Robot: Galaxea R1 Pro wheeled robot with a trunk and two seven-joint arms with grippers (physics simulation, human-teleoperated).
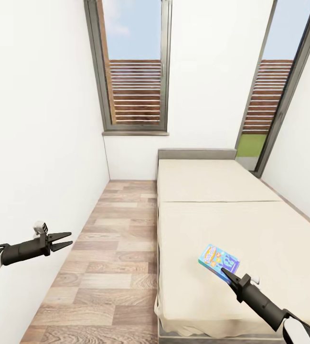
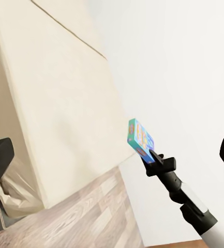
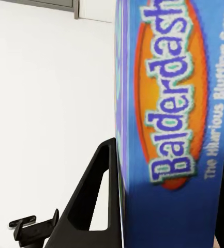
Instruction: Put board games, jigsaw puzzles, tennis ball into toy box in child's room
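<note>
In the head view, at lower right, we see the right gripper [image 1: 227, 274] pinching the blue game box [image 1: 218, 261] just above the beige bed [image 1: 269, 224], while at lower left the left gripper [image 1: 65, 240] hangs over the wood floor [image 1: 112, 267] with its fingers spread and empty. From the left wrist, we see that box [image 2: 140, 140] at centre frame, clamped at the tip of the right gripper [image 2: 152, 157] beside the bed [image 2: 55, 113]. From the right wrist, we see the box [image 3: 179, 124] on the right side of the frame, reading "Balderdash", with a black finger [image 3: 99, 201] against its edge.
</note>
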